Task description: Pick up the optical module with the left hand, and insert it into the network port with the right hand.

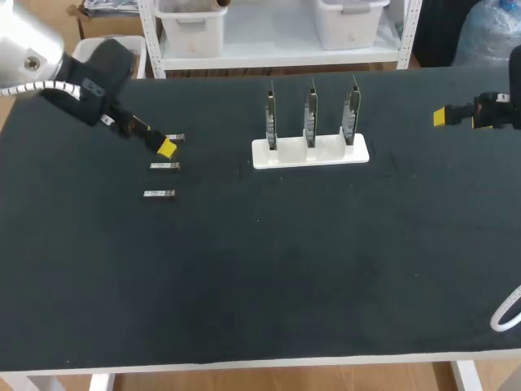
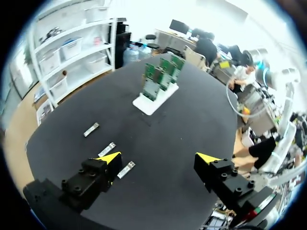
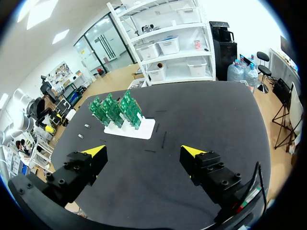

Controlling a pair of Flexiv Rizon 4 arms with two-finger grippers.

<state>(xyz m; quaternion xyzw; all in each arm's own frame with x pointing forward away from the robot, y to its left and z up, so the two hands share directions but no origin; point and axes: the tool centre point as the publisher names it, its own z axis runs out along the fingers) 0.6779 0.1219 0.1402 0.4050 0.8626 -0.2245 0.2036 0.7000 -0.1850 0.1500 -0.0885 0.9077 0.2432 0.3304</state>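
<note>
Left gripper [image 2: 158,160]: spread wide, empty.
Optical module [image 2: 126,169]: below the gap, down on the table.
Right gripper [image 3: 141,151]: spread wide, empty.

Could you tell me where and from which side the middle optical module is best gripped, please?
Probably across its two long sides at mid-length, from straight above with the open left pincer: the middle optical module is a slim bar lying flat on the table, touching nothing else.
</note>
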